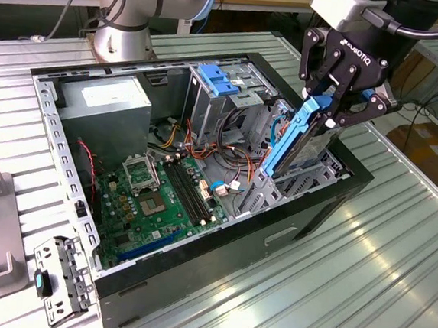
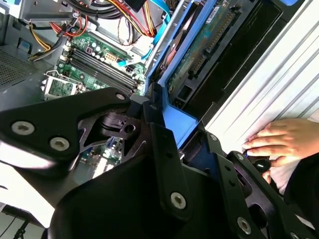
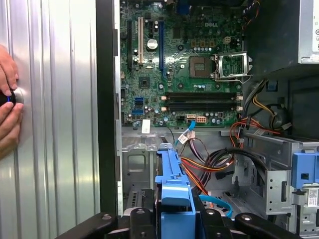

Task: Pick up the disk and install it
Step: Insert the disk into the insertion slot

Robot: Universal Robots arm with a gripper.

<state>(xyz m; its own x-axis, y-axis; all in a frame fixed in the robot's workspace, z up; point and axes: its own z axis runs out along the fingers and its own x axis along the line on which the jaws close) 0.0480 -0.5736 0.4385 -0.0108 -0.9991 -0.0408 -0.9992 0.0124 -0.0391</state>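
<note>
- Gripper (image 1: 329,112), upper right of the exterior view: jaws part open around the disk's blue rail end.
- Disk stood tilted, lower end inside the bay of the case (image 1: 275,226), apparently angled for insertion; seating unconfirmed.

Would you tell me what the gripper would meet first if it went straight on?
Probably the drive bay: the gripper, part open around the tilted disk, points down into it, though depth is unclear.

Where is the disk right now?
The disk sits tilted between the claw's jaws, at the exterior view's right end of the open computer case.
</note>
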